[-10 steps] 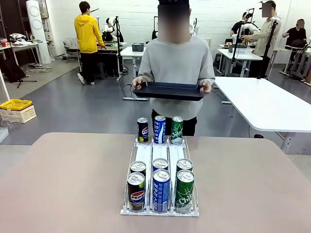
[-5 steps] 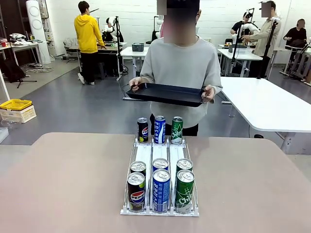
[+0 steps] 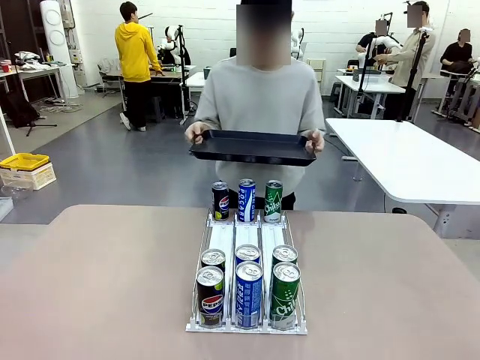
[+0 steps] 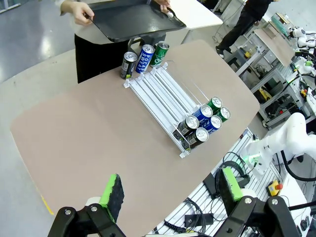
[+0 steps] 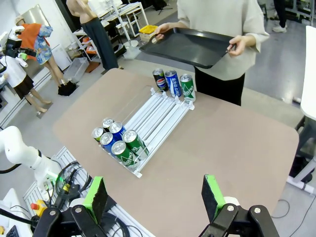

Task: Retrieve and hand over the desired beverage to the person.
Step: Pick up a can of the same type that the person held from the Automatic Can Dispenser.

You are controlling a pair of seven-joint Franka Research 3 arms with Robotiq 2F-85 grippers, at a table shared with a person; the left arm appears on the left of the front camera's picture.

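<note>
Presently, left gripper [image 4: 172, 186] and right gripper [image 5: 154, 196] are held apart, empty; a near can [image 3: 248, 292] should be gripped squarely, upright.

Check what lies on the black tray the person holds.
Nothing: the black tray, held by the person, shows a bare floor in both wrist views. From the front its bare floor shows too.

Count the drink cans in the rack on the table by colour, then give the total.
Black cans: 3
Blue cans: 3
Green cans: 3
Total: 9
</note>
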